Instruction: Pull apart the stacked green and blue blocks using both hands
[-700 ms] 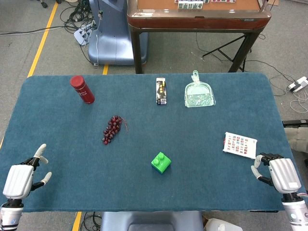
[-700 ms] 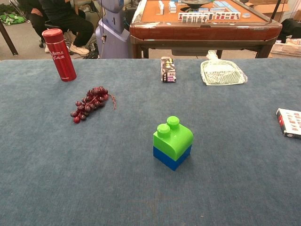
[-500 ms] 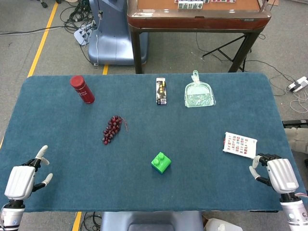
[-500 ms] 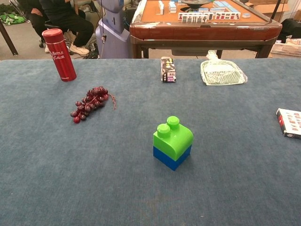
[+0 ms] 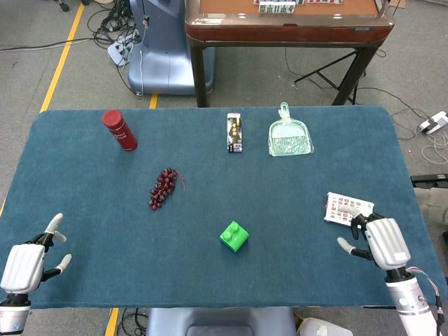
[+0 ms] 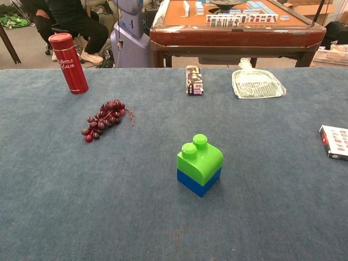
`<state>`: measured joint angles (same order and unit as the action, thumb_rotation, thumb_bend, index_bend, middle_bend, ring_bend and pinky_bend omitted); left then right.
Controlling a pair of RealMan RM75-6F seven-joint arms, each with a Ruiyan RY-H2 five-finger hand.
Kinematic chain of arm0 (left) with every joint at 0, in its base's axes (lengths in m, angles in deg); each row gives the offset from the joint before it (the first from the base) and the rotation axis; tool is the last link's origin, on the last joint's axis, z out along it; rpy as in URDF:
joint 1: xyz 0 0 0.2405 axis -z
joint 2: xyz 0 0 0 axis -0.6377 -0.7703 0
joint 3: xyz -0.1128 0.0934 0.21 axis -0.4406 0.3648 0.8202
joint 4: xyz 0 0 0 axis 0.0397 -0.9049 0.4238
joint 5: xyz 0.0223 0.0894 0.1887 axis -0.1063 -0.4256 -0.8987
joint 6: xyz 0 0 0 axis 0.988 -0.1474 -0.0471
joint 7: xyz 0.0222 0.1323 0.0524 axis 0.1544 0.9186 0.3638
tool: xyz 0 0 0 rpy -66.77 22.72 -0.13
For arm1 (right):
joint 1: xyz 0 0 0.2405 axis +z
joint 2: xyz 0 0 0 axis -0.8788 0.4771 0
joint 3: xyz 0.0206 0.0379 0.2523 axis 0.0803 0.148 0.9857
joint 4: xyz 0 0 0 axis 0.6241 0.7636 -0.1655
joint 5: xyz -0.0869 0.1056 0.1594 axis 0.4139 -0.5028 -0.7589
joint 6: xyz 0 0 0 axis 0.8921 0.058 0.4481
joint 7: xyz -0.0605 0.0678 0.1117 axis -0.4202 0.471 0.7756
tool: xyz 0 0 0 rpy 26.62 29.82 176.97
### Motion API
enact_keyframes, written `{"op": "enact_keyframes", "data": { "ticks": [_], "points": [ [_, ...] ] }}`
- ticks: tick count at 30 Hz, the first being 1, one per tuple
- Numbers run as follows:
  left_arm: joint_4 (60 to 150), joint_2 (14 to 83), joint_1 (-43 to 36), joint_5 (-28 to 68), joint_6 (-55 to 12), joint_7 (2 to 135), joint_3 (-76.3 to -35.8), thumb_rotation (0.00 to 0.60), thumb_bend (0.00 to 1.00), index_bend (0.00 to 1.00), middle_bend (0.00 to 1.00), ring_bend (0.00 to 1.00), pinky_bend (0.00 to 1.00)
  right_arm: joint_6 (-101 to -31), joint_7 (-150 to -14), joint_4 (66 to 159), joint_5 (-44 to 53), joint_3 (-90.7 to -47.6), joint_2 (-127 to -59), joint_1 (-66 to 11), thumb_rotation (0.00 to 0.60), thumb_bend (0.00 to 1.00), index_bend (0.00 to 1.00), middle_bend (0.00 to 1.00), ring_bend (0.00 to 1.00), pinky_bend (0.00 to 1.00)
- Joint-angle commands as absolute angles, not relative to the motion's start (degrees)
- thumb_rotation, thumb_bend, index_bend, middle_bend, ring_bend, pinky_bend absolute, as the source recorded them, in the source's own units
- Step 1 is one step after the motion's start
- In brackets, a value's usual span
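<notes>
Since the earlier frame, the right hand (image 5: 374, 240) has moved inward over the blue tabletop (image 5: 84, 182), next to the card box (image 5: 348, 208); the left hand (image 5: 24, 257) drew slightly back at the near left edge. Both hands have released, spread fingers (image 5: 54, 222) and hold nothing. The green block (image 6: 199, 157) sits stacked on the blue block (image 6: 197, 182) near the middle front. Farther away stand the red bottle (image 6: 68, 55), the dustpan (image 6: 257, 82) and the grapes (image 6: 103, 118).

Stacked on blue felt table (image 6: 65, 206): rounded green plastic block (image 6: 199, 159) atop blue plastic block (image 6: 198, 182). Beyond, left: dark red grape bunch (image 6: 104, 118), upright red metal bottle (image 6: 68, 63).
</notes>
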<state>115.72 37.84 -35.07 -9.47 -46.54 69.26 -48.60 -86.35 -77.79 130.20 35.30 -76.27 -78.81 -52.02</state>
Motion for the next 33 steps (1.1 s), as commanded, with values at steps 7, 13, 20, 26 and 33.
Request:
{"op": "enact_keyframes", "data": {
  "ticks": [7, 13, 20, 26, 33],
  "points": [
    [114.06, 39.05, -34.49, -9.83, -46.22, 68.51, -48.81, 0.600, 0.27, 0.06, 0.44, 0.47, 0.65, -79.21, -102.98, 145.33, 32.97, -73.21, -85.74, -46.12, 0.600, 0.00, 0.05, 0.92, 0.95, 1.00],
    [113.24, 39.54, -34.61, -9.88, -46.15, 68.10, -48.51, 0.600, 0.27, 0.06, 0.44, 0.47, 0.65, -74.88, -110.22, 147.38, 32.98, -73.77, -90.67, -42.99, 0.600, 0.00, 0.05, 0.96, 1.00, 1.00],
    [112.50, 40.01, -34.89, -9.49, -45.79, 67.66, -48.16, 0.600, 0.27, 0.06, 0.44, 0.47, 0.65, -71.95, -114.68, 145.87, 35.28, -74.40, -95.30, -39.87, 0.600, 0.00, 0.05, 0.96, 1.00, 1.00],
    [112.87, 39.94, -34.81, -9.66, -45.75, 68.15, -48.11, 0.600, 0.27, 0.06, 0.44, 0.47, 0.65, -70.59, -116.70, 143.67, 37.61, -74.82, -97.31, -37.86, 0.600, 0.00, 0.05, 0.97, 1.00, 1.00],
    [113.78, 40.02, -34.62, -9.78, -45.46, 69.01, -48.08, 0.600, 0.27, 0.06, 0.44, 0.47, 0.65, -68.97, -119.15, 141.86, 38.35, -74.60, -98.17, -35.96, 0.600, 0.00, 0.05, 0.97, 1.00, 1.00]
  ]
}}
